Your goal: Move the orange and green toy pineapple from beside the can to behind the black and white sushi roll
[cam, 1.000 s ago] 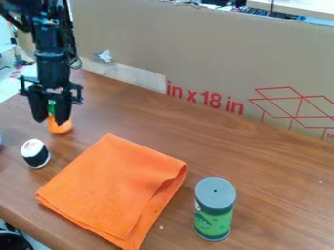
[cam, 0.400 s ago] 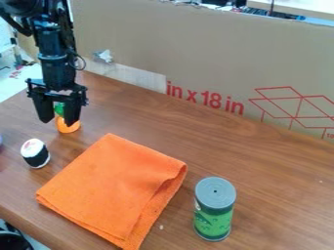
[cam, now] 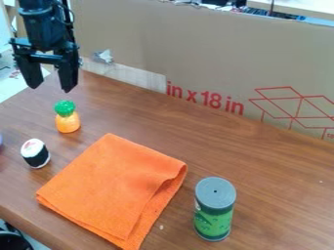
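Note:
My gripper [cam: 51, 90] hangs at the upper left, its two fingers spread apart with nothing between them. Below it, a toy pineapple [cam: 67, 117] with a green top and orange body stands upright on the table, apart from the fingers. Nearer the front left is a black and white sushi roll toy [cam: 35, 153]. A folded orange cloth [cam: 113, 190] lies flat to the right of the roll. Farther right, a green can with a grey lid [cam: 215, 209] stands upright.
A tall cardboard panel [cam: 196, 53] with red print runs along the table's back edge. Part of a pale purple object [cam: 1, 139] shows at the left border. The wooden table [cam: 274, 171] ends in a slanting front edge at the lower left.
The gripper has risen off the pineapple, and its fingers have parted more widely. The pineapple shifted slightly right at first and now stands free. The cloth, roll and can have not moved.

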You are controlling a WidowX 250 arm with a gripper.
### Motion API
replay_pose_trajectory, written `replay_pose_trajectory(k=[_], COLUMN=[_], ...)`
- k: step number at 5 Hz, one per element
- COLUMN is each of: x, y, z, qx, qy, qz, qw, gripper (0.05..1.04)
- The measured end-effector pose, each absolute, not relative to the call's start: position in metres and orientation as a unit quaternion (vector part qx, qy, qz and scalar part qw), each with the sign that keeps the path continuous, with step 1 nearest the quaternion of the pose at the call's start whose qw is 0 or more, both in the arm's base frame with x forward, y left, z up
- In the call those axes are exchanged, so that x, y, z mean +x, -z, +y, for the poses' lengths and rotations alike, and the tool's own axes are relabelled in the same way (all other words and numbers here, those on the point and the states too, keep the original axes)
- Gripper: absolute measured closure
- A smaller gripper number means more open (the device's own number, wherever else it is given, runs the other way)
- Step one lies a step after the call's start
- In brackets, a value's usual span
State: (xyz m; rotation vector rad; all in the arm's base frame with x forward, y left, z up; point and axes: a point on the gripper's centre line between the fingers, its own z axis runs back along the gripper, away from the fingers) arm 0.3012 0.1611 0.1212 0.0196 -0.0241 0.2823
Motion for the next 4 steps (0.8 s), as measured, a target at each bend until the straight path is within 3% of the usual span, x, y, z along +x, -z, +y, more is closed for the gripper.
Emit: replay_pose_trajectory(k=[1, 2, 4], x=[0.29, 0.274, 0.242], y=[-0.141, -0.136, -0.146], z=[0.113, 0.067, -0.037], qx=[0.012, -0.02, 0.021], qy=[-0.098, -0.022, 0.089], qz=[-0.021, 0.011, 0.017], qw=[0.995, 0.999, 0.996], gripper=[0.081, 0.081, 0.081])
